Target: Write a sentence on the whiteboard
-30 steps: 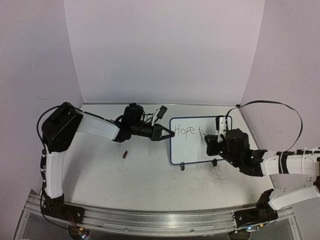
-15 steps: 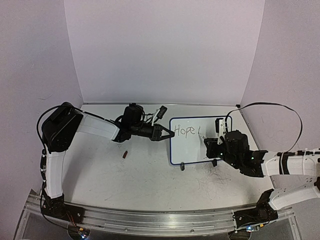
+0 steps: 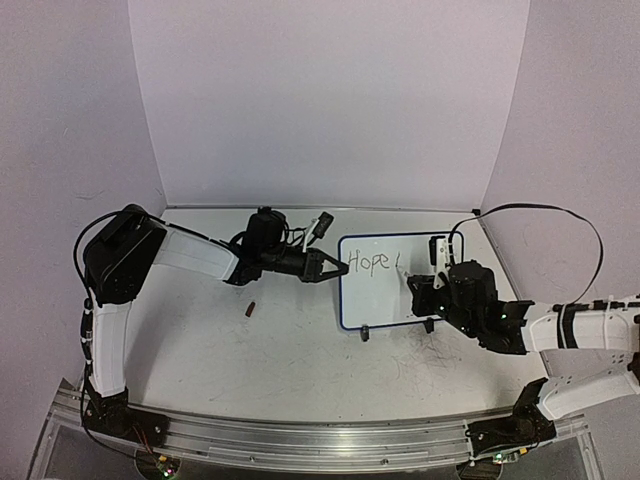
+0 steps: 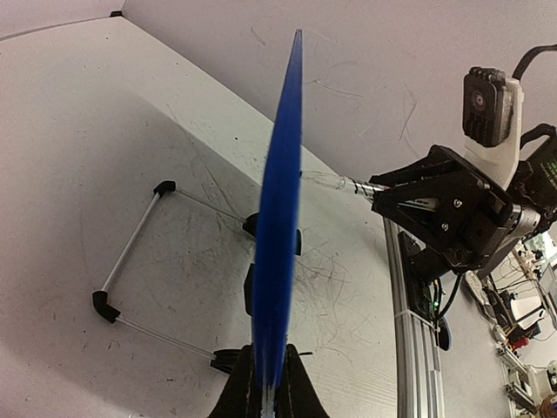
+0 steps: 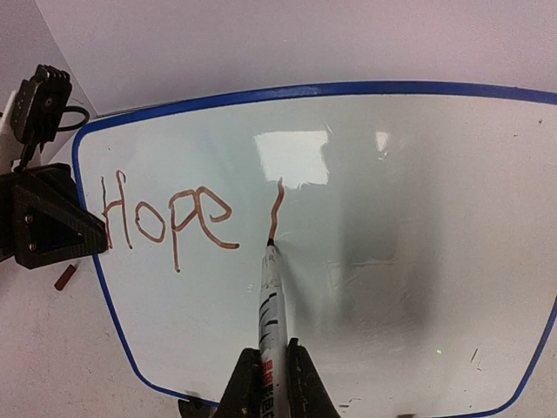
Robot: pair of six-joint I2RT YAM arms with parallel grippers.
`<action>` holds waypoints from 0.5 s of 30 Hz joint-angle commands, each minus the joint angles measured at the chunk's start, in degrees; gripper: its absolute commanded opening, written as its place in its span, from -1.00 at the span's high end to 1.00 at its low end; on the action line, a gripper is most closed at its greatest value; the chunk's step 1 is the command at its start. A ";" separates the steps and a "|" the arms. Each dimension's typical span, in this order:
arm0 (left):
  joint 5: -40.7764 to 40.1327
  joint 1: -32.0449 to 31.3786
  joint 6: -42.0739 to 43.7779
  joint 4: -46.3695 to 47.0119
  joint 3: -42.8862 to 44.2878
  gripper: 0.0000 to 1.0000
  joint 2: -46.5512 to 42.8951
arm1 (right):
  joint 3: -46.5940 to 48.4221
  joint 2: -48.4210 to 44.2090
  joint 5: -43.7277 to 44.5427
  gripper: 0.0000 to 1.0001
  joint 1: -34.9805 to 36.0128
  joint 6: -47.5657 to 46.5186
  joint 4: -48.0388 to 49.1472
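1. As the table point(image 3: 300, 350) carries the whiteboard point(image 5: 392, 261) upright just ahead of the right fingers, with only "Hope" and one stroke on it, the step in hand looks like starting word two.
2. Board room: blank right of and below the fingers' marker tip. The blue frame is the limit.
3. Left gripper point(image 3: 340, 268): fingers clamped on the left frame edge, bracing it.
4. Right gripper point(image 5: 271, 383): fingers clamped on the marker point(image 5: 270, 305), tip touching the board.
5. The sentence point(image 5: 165, 218) sits up-left of the right fingers, the fresh stroke point(image 5: 277, 209) straight ahead.
6. Next, I'd judge: light pressure, short strokes rightward, don't tip the board.
7. Small brown piece point(image 3: 250, 309) on the table, near the left fingers, apart.
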 commanded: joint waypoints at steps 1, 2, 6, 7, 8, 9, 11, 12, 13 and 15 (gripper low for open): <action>-0.40 0.15 0.61 0.48 -1.06 1.00 -2.17 | 2.47 1.13 3.40 1.00 -0.08 -1.20 2.39; -0.39 0.11 0.61 0.47 -1.07 1.00 -2.13 | 2.58 1.13 3.71 1.00 -0.06 -1.30 2.51; -0.31 0.15 0.61 0.53 -0.94 1.00 -2.01 | 3.15 0.87 4.77 1.00 -0.15 -1.92 2.78; -0.26 0.15 0.61 0.55 -0.93 1.00 -1.93 | 3.46 0.88 5.12 1.00 -0.13 -2.09 2.79; -0.23 0.15 0.61 0.53 -0.85 1.00 -1.90 | 3.69 0.92 5.41 1.00 -0.15 -2.36 2.84; -0.22 0.15 0.62 0.50 -0.81 1.00 -1.89 | 3.97 0.97 5.61 1.00 -0.17 -2.61 2.87; -0.22 0.15 0.67 0.52 -0.81 1.00 -1.85 | 4.51 1.12 5.81 1.00 -0.30 -2.99 2.87; -0.22 0.15 0.69 0.53 -0.80 1.00 -1.88 | 4.69 1.20 6.00 1.00 -0.37 -3.07 2.87; -0.22 0.15 0.70 0.54 -0.80 1.00 -1.88 | 4.82 1.22 6.17 1.00 -0.43 -3.08 2.87; -0.13 0.15 0.70 0.55 -0.88 1.00 -1.97 | 5.01 1.31 6.85 1.00 -0.44 -2.87 2.22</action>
